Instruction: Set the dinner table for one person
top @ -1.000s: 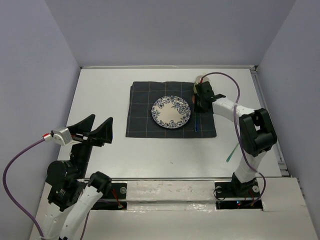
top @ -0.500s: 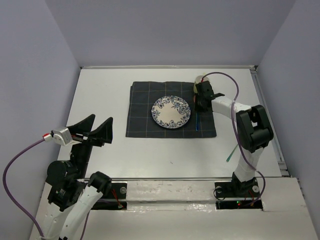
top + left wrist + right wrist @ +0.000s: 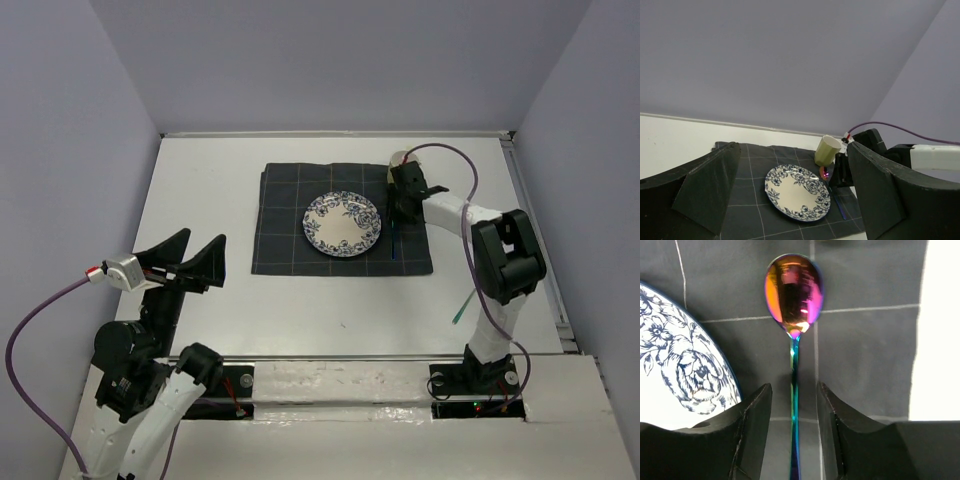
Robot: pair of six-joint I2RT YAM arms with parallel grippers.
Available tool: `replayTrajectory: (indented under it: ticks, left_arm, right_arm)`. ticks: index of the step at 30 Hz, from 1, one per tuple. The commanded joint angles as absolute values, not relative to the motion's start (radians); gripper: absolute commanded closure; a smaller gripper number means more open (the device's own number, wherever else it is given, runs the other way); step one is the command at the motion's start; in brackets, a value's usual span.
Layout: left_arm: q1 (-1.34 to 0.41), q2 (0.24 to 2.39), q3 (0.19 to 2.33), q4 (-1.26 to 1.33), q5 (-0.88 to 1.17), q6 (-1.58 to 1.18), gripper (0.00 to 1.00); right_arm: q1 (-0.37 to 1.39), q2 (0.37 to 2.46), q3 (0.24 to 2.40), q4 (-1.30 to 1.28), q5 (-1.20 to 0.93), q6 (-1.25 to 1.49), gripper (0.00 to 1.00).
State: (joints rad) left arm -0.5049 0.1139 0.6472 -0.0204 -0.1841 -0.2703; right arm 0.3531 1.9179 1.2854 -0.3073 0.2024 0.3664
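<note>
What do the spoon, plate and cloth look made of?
Spoon: likely metal with an iridescent coating; the bowl is mirror-glossy and shifts from orange to purple.
Plate: probably glazed ceramic, maybe melamine; white with a blue floral print.
Cloth: fabric; matte and dark, with thin pale grid lines.

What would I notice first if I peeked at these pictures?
Probably the shiny rainbow-coloured metal spoon lying on the dark grid-lined cloth, just right of the round white plate with blue flowers. The right hand hovers open over the spoon's handle, one finger on either side. A pale green cup stands at the cloth's far right corner.
</note>
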Motion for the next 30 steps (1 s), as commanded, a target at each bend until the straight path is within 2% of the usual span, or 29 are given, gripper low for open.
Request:
replayTrajectory:
  ticks: [1, 7, 11, 12, 14, 17, 20, 30]
  left_arm:
    - [-0.512, 0.109, 0.661, 0.012, -0.179, -0.253, 0.01]
    - [-0.529, 0.081, 0.661, 0.014, -0.183, -0.255, 0.01]
    - [-0.546, 0.068, 0.663, 0.014, -0.184, -0.255, 0.01]
    - [-0.549, 0.063, 0.661, 0.014, -0.184, -0.255, 0.01]
    - [-0.555, 0.061, 0.663, 0.014, -0.186, -0.255, 0.01]
    - [-0.566, 0.054, 0.663, 0.014, -0.192, -0.255, 0.01]
    - [-0.574, 0.046, 0.664, 0.014, -0.196, -0.253, 0.01]
    - [-0.586, 0.028, 0.666, 0.009, -0.212, -0.249, 0.01]
  right_arm:
    - [0.316, 1.723, 1.205, -0.291, 0.294, 0.432, 0.53]
    - [0.134, 1.392, 0.831, -0.339, 0.282, 0.658, 0.56]
    - [0.068, 1.218, 0.686, -0.418, 0.339, 0.741, 0.57]
    - [0.048, 1.195, 0.664, -0.434, 0.339, 0.782, 0.43]
    - [0.003, 1.152, 0.632, -0.454, 0.324, 0.807, 0.41]
    - [-0.077, 1.144, 0.594, -0.454, 0.287, 0.827, 0.37]
    - [-0.115, 1.193, 0.601, -0.469, 0.241, 0.808, 0.36]
    - [-0.124, 1.282, 0.632, -0.497, 0.232, 0.815, 0.42]
